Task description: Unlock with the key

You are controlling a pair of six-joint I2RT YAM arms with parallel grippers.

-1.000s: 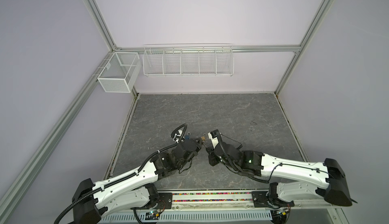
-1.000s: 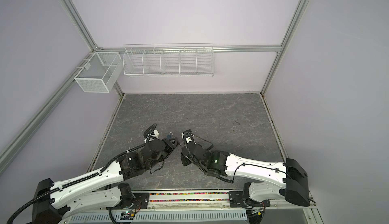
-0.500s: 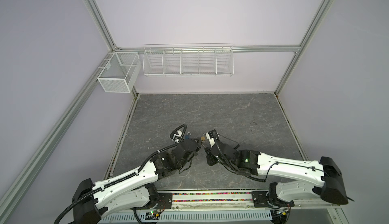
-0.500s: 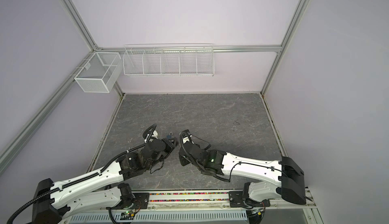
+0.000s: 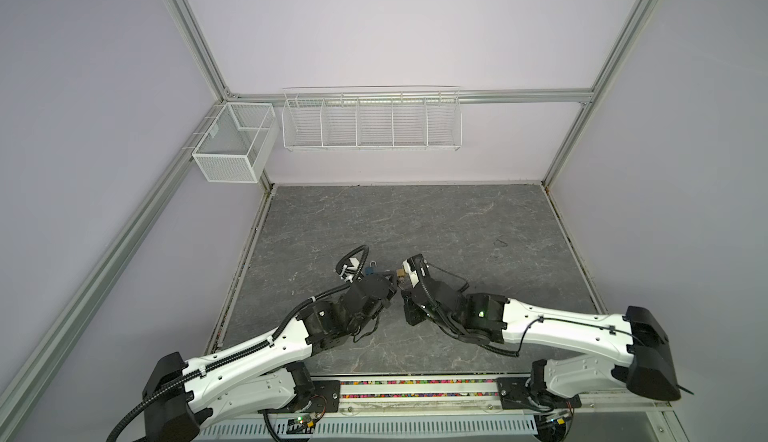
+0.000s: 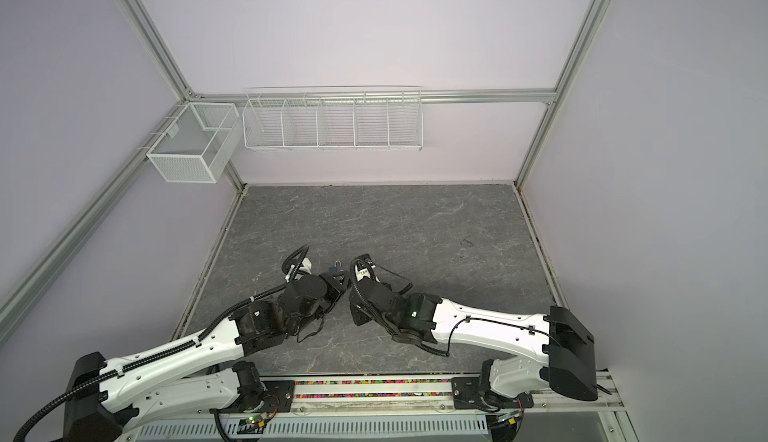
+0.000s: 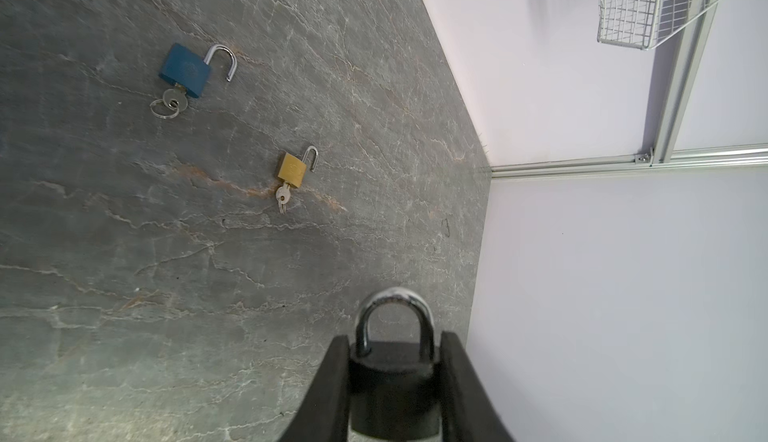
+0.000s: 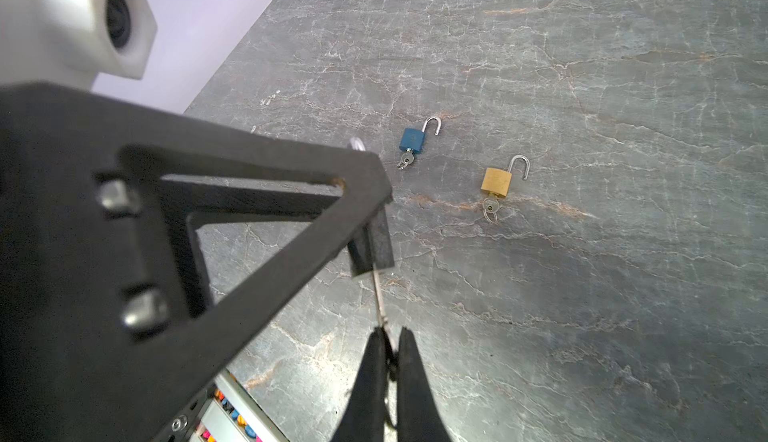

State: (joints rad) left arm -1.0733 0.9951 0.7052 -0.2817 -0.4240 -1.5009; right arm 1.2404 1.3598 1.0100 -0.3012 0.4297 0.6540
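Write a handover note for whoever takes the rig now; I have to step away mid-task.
Claws: the left claw is shut on the black padlock, whose shackle is closed. The right claw is shut on the key, whose blade reaches the bottom of the black padlock; how deep it sits cannot be told.
Done: the blue padlock and the brass padlock lie on the table, apart, shackles open, keys in them.
Left: seat the key fully if needed, turn it, and check that the shackle springs open.
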